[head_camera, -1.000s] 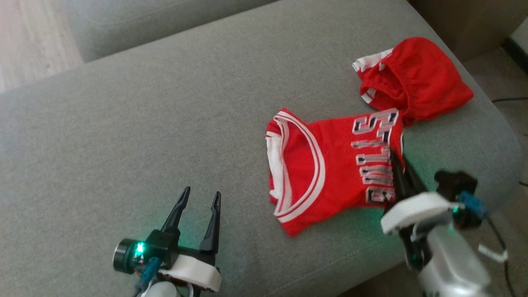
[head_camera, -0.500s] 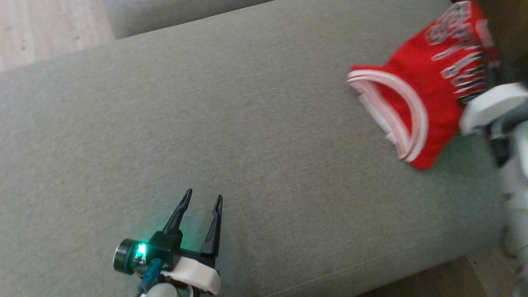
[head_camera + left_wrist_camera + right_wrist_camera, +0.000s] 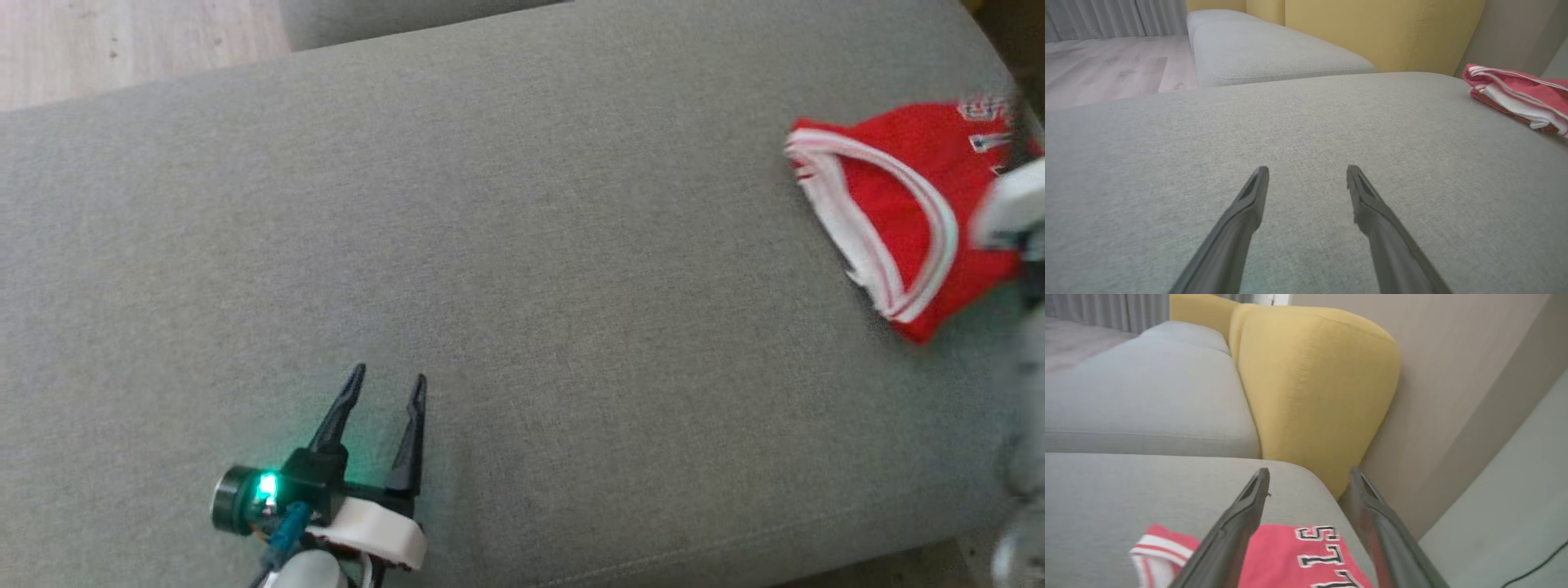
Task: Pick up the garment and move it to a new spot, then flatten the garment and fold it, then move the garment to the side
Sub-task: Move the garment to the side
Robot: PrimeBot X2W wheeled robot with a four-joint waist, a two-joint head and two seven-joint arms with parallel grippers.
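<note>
The garment [image 3: 890,204], a red jersey with white trim and grey lettering, lies folded on the grey sofa cushion [image 3: 522,245] at its far right end. The right wrist view looks down on the garment [image 3: 1290,555], with my right gripper [image 3: 1309,473] open above it and nothing between its fingers. In the head view that arm's pale wrist [image 3: 1008,208] is a blur at the jersey's right edge. My left gripper [image 3: 388,376] hovers open low over the cushion near the front left, far from the jersey [image 3: 1515,94]; its fingers [image 3: 1249,204] hold nothing.
A yellow backrest cushion [image 3: 1310,388] stands beyond the seat's far end, beside a beige wall [image 3: 1453,375]. A second grey seat cushion [image 3: 1269,53] adjoins behind. Wooden floor [image 3: 82,41] lies past the sofa. The cushion's edge drops off just right of the jersey.
The right gripper, shut on the jersey's edge before, carried it rightwards, then opened and let go. The head camera has swung, so the red shorts have left the picture. The left gripper moved a little.
</note>
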